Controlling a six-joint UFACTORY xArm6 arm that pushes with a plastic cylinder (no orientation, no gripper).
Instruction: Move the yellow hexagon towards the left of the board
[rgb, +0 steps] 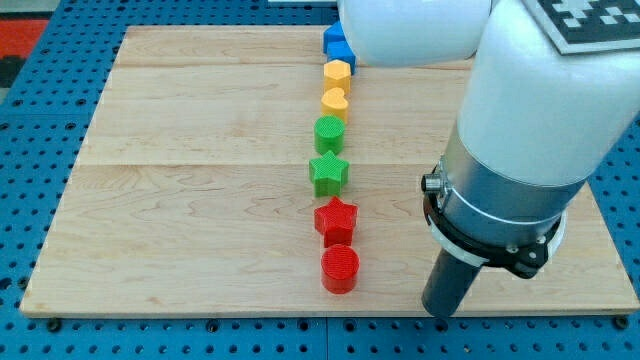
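The yellow hexagon (338, 72) sits near the view's top in a column of blocks down the middle of the wooden board (180, 180). Above it is a blue block (336, 46), partly hidden by the arm. Below it come a yellow heart-like block (334, 101), a green cylinder (329, 132), a green star (328, 172), a red star (336, 217) and a red cylinder (340, 268). My tip (438, 313) is at the view's bottom right, near the board's front edge, to the right of the red cylinder and far from the yellow hexagon.
The arm's white and grey body (530, 140) fills the view's right and top right, covering part of the board. A blue perforated table (40, 150) surrounds the board.
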